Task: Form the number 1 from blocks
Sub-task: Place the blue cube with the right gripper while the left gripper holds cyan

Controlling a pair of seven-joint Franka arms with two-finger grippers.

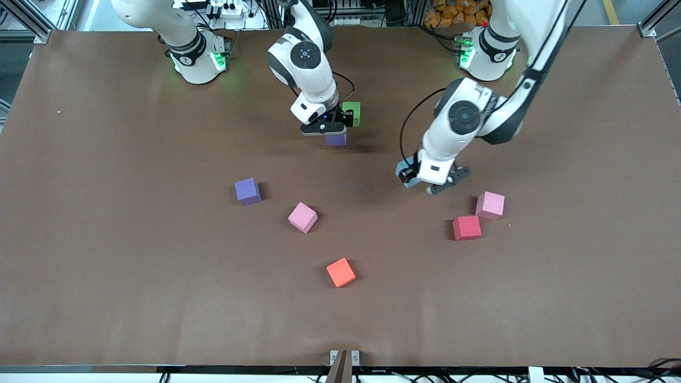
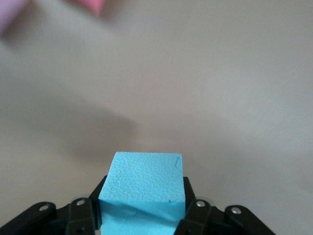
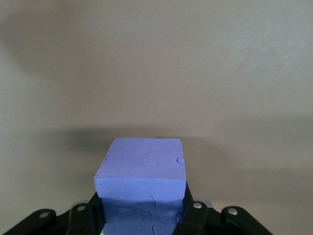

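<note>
0 readable markings on blocks (image 1: 340, 272)

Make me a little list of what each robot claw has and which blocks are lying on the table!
left claw: shut on light blue block, over bare table
right claw: shut on purple block, beside green block
loose blocks: second purple block, pink block, orange block, red block, second pink block

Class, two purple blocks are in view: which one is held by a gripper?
The purple block in the right gripper, beside the green block; the other purple block lies free on the table.
</note>
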